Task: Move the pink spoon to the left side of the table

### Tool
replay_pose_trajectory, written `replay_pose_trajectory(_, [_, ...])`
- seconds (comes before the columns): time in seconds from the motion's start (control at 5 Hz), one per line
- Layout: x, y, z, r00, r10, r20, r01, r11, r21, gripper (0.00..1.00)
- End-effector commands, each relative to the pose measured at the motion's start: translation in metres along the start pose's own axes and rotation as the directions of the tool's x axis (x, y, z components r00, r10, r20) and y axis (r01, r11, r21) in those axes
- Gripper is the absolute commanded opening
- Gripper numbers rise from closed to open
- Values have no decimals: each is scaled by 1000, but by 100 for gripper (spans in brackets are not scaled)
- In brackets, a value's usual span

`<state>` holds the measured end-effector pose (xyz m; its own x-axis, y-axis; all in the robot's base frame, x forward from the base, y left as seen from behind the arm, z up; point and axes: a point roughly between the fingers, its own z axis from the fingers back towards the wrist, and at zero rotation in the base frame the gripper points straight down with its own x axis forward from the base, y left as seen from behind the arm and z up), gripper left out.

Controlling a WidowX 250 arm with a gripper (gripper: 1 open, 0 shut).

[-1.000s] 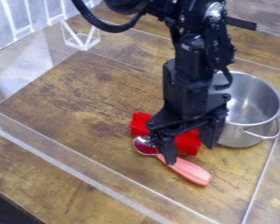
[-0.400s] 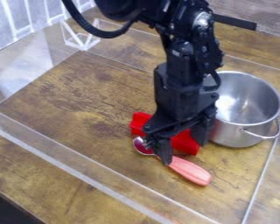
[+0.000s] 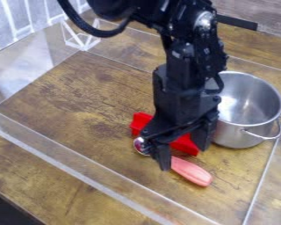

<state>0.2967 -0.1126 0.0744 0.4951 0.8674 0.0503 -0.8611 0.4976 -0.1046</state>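
We've brought our wide-open pincer (image 3: 158,150), holding nothing, further over the pink spoon (image 3: 190,171), which lies beside the red block (image 3: 184,143) on the tabletop (image 3: 73,105); we can likely grip it soon.

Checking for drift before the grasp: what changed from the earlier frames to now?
Only the arm and gripper moved, shifting slightly toward the camera, so the fingers now cover more of the spoon's neck. Nothing visibly taken hold of or let go; the jaws look open. Pink spoon, red block and metal pot stayed put.
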Motion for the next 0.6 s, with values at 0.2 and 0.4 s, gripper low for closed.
replay_pose_trajectory(0.2, [-22,-33,17,990,137,34,-135,988,-69,100])
replay_pose_trajectory(0.4, [-14,-25,9,992,121,45,-118,991,-70,100])
